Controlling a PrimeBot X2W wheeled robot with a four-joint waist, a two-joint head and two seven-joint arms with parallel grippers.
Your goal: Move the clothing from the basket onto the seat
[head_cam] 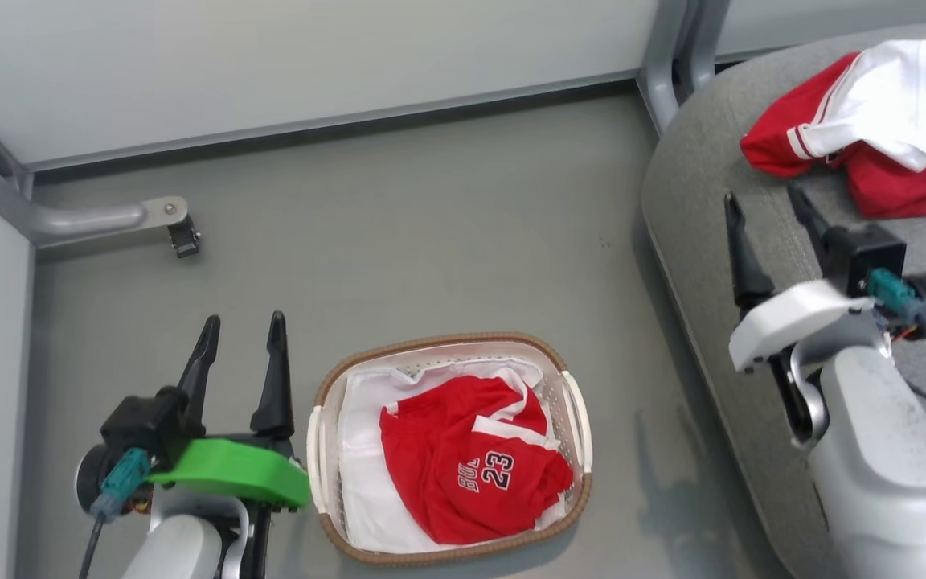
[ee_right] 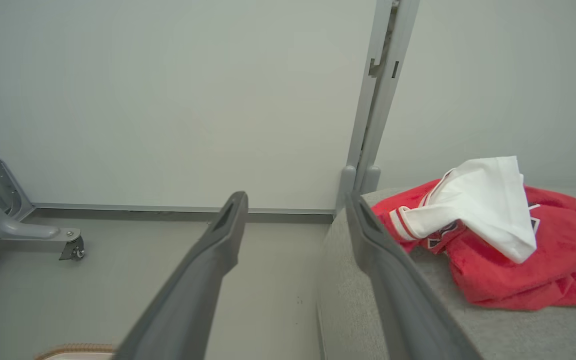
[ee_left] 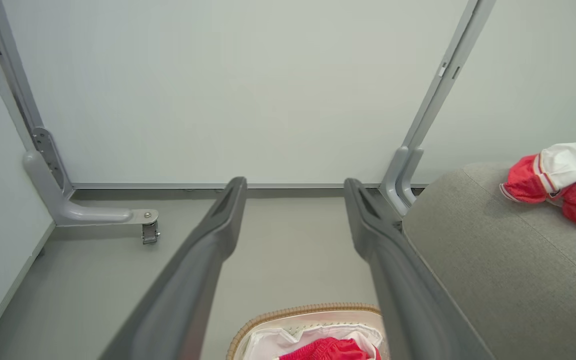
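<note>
Grey floor (head_cam: 431,225) bears the basket (head_cam: 447,341), one red garment (head_cam: 471,466) inside, second garment (head_cam: 905,189) on the seat (head_cam: 704,185); left gripper (head_cam: 243,320) and right gripper (head_cam: 760,195) gape empty, so I'd reach in next.

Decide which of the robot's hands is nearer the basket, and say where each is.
Left. The left hand is just beside the basket, at its left rim; the right hand is far off to the right, over the seat's edge.

Head cam looking down from above left gripper (head_cam: 243,318) and right gripper (head_cam: 760,193). Wrist cams facing wall (ee_left: 218,100), low along own fingers (ee_left: 208,260); all sharing seat (head_cam: 696,177) corner just ahead of right gripper.
</note>
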